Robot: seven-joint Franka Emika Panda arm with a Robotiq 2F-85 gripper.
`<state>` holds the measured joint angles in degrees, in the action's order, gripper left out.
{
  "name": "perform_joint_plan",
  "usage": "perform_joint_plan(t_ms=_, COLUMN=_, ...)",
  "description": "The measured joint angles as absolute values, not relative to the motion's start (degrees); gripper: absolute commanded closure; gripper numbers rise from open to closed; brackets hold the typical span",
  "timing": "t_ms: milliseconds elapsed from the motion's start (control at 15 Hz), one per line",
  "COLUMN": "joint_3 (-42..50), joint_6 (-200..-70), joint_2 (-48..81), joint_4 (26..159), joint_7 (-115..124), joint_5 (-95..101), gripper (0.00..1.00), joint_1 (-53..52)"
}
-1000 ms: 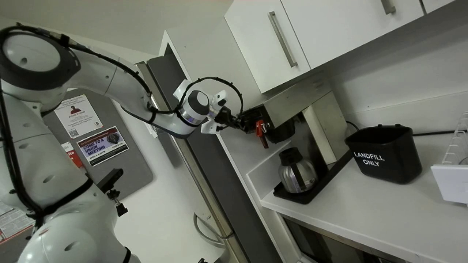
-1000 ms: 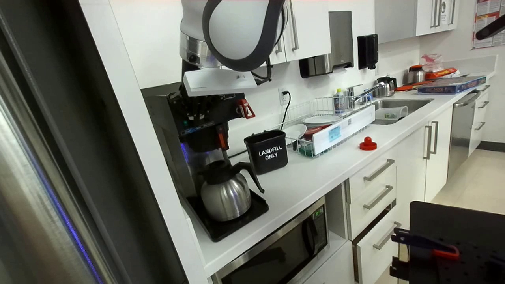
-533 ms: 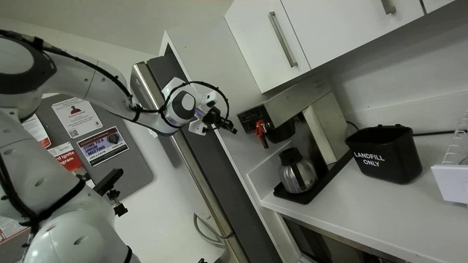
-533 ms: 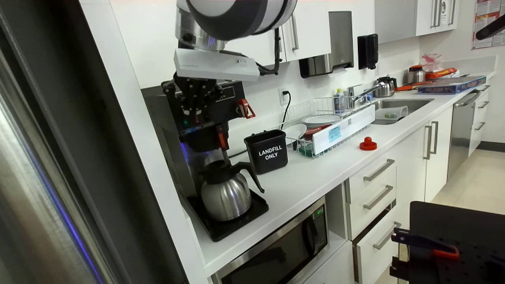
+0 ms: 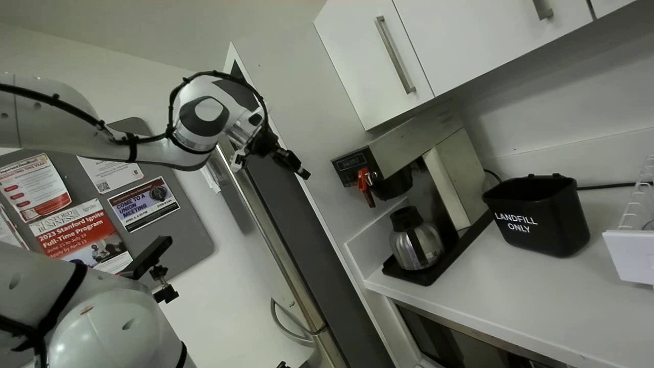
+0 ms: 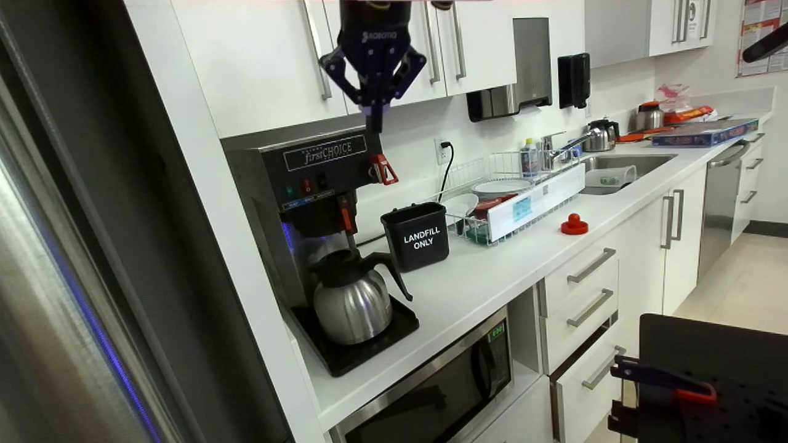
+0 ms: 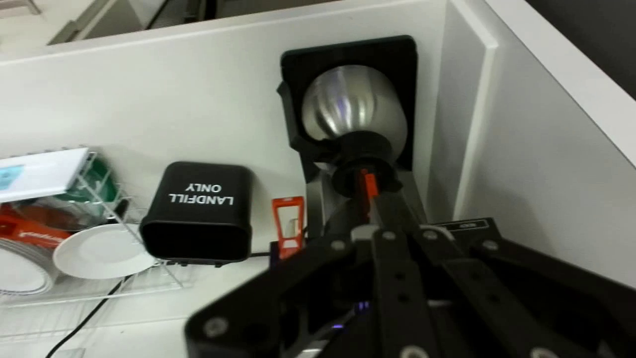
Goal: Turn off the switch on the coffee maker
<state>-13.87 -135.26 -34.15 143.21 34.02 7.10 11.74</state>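
So we're looking at a boxy drip coffee maker in steel and black (image 6: 345,173), "firstCHOICE" on its front plate, and it's sitting on a white countertop (image 6: 471,286). The target, a tiny red rocker switch (image 6: 306,186), is sitting on the dark front panel just under that plate, between a small green square (image 6: 290,192) and a small black block (image 6: 322,180). It's showing too small for us to tell which way it's tipped.

As for the black two-fingered Robotiq gripper (image 6: 373,123), we're seeing it narrow: its black fingers (image 7: 397,211) are pressing together into one slim tip. In an exterior view, where the white, cable-strapped robot arm (image 5: 153,153) is reaching in, that tip is hanging with a clear gap to the coffee maker, so it's not touching the switch.

Under the panel, a rounded stainless-steel carafe with a black lid (image 6: 353,311) is resting on the machine's flat black base (image 6: 332,360), and a red-orange handle (image 6: 346,216) is poking out above it. Beside the machine, a black bin with white LANDFILL ONLY lettering (image 6: 418,239) is standing upright. Farther along, a white wire dish rack with a flat white front panel (image 6: 551,200) is holding white plates (image 6: 502,186). A steel-framed black microwave (image 6: 425,400) is sitting below the countertop.
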Motion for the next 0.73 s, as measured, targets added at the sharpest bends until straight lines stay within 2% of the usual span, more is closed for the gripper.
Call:
perform_joint_plan(t_ms=267, joint_3=-12.71, joint_6=-128.77, joint_2=-38.98, joint_4=144.02, joint_7=33.17, joint_5=11.44, gripper=1.0, joint_1=11.74)
perform_joint_plan(t_ms=733, joint_3=-10.6, joint_6=-128.2, joint_2=-40.15, joint_4=145.11, joint_7=27.2, joint_5=12.01, gripper=1.0, joint_1=11.28)
